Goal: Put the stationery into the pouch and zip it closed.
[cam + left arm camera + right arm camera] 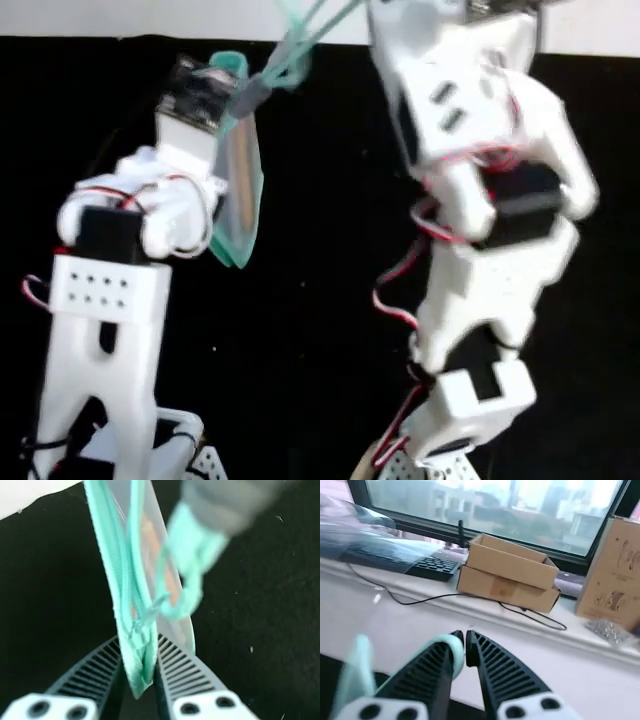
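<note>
Above the black table (320, 330) the teal-edged pouch (238, 190) hangs, one end clamped tight in the left gripper (139, 641). The right gripper (465, 639) is pinched on the zipper cord (451, 655) — the zipping step, I judge. Next comes a steady pull along the zip.

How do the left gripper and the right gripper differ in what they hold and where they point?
The left gripper is shut on the teal end of the pouch; the right gripper is shut on the teal pull cord. The left gripper points at the black table; the right gripper points toward cardboard boxes on a sill. Both have black ribbed fingers.
</note>
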Controlling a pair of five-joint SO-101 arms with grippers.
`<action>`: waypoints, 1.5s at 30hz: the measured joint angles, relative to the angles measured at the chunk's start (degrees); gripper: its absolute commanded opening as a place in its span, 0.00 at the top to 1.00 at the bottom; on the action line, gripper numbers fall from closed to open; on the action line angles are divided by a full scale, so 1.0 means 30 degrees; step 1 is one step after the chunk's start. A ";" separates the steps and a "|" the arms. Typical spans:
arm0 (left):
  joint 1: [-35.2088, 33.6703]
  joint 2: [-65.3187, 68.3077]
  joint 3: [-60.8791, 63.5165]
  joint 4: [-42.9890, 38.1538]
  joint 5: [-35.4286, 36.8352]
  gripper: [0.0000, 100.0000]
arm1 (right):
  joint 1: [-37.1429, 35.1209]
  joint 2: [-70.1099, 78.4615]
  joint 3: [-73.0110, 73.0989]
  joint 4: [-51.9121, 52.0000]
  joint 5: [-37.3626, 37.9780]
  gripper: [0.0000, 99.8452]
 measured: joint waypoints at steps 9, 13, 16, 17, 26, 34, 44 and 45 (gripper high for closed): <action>0.0029 -0.2960 0.1524 0.0117 -0.1172 0.99 | 0.1231 0.1758 0.0703 -0.0938 0.0000 0.99; 0.0029 -0.4835 0.1993 0.1172 -0.1875 0.99 | 0.1465 0.2286 0.0703 -0.0938 0.0000 0.99; 0.0029 -0.5421 0.1993 0.2256 -0.2608 0.99 | 0.1846 0.2725 0.0703 -0.0938 0.0000 0.99; 0.0029 -0.5480 0.1993 0.2491 -0.2755 0.99 | 0.2081 0.2901 0.0703 -0.0938 0.0000 0.99; -0.0147 -0.5568 0.1524 0.4249 -0.3780 0.99 | 0.4864 0.3927 0.0674 -0.1260 0.0000 0.99; -0.1289 -0.5480 0.0381 0.5597 -0.4190 0.99 | 0.7004 0.5451 0.0645 -0.1377 0.0000 0.99; -0.1289 -0.5480 0.0381 0.5597 -0.4190 0.99 | 0.7326 0.6799 0.0645 -0.0586 0.0000 0.99; -0.1289 -0.5480 0.0381 0.5597 -0.4161 0.99 | 0.7326 0.6916 0.0645 -0.0117 0.0000 0.99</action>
